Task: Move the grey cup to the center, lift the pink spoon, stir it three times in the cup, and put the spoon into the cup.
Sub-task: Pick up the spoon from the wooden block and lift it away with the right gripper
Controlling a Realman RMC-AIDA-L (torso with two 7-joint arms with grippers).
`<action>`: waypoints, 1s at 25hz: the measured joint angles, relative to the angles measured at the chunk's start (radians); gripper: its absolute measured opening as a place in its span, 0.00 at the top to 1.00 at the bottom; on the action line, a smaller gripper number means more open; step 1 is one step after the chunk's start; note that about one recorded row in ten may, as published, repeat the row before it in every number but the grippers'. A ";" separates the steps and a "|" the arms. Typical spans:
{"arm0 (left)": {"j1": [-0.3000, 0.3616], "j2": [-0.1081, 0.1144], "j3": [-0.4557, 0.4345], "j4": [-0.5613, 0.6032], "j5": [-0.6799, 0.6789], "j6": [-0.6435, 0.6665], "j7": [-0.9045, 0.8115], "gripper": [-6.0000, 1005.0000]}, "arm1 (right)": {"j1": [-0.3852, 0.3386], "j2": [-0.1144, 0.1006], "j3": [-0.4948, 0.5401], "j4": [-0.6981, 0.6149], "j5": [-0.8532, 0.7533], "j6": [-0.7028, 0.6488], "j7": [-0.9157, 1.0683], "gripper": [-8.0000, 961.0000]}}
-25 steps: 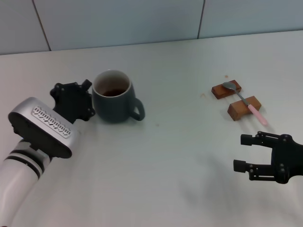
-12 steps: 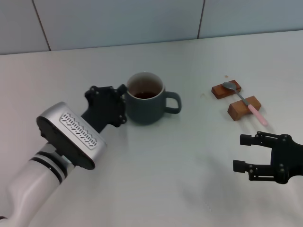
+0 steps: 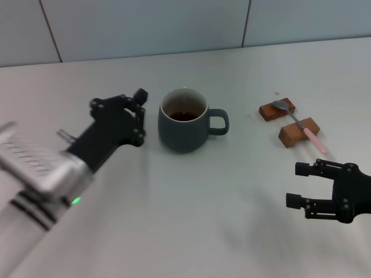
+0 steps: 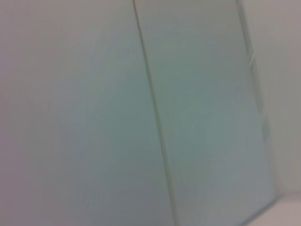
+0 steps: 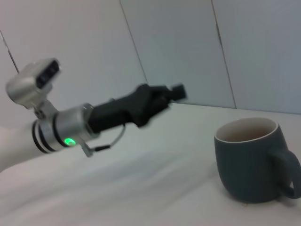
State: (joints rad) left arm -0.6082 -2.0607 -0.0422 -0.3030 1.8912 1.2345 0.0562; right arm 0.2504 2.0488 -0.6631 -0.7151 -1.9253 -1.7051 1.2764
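Withdrawn from the grey cup (image 3: 184, 126) it had been pressed against half a second earlier, the left gripper (image 3: 134, 114) hung just off the mug's nine o'clock side, a clear gap between them, its fingers shut and holding nothing. That mug stood upright near the middle of the white table (image 3: 191, 220), brown liquid inside, its loop handle turned to three o'clock; it had shifted only slightly since the previous frame. Well out at three o'clock from it, the pink spoon (image 3: 299, 123) lay bridged across two brown wooden blocks (image 3: 288, 121), metal bowl on the farther block and pale handle jutting past the nearer one toward five o'clock. At four o'clock from the cup and well apart from it, the right gripper (image 3: 295, 186) sat unmoved above the table, fingers spread wide and empty. From the right wrist, the left arm (image 5: 89, 120) showed raised beside the cup (image 5: 254, 160), not touching it. Only pale tiled wall (image 4: 155, 117) filled the left wrist view.
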 joint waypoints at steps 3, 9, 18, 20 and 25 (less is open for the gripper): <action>0.021 -0.005 0.005 0.179 0.151 0.181 -0.316 1.00 | 0.001 0.002 0.001 0.003 0.001 0.001 -0.002 0.14; 0.022 -0.005 0.076 0.388 0.362 0.336 -0.592 0.99 | 0.006 0.008 0.029 0.005 0.003 0.003 -0.007 0.14; 0.036 -0.009 0.102 0.453 0.366 0.278 -0.699 0.78 | 0.005 0.014 0.051 0.005 0.003 0.000 -0.008 0.14; 0.032 -0.010 0.102 0.463 0.369 0.258 -0.714 0.74 | 0.004 0.015 0.058 0.005 0.003 -0.002 -0.008 0.14; 0.024 -0.010 0.120 0.469 0.370 0.247 -0.722 0.64 | 0.000 0.029 0.139 0.026 0.036 -0.012 -0.005 0.14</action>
State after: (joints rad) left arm -0.5839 -2.0703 0.0773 0.1658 2.2616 1.4811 -0.6654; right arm 0.2508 2.0774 -0.5240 -0.6889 -1.8896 -1.7169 1.2712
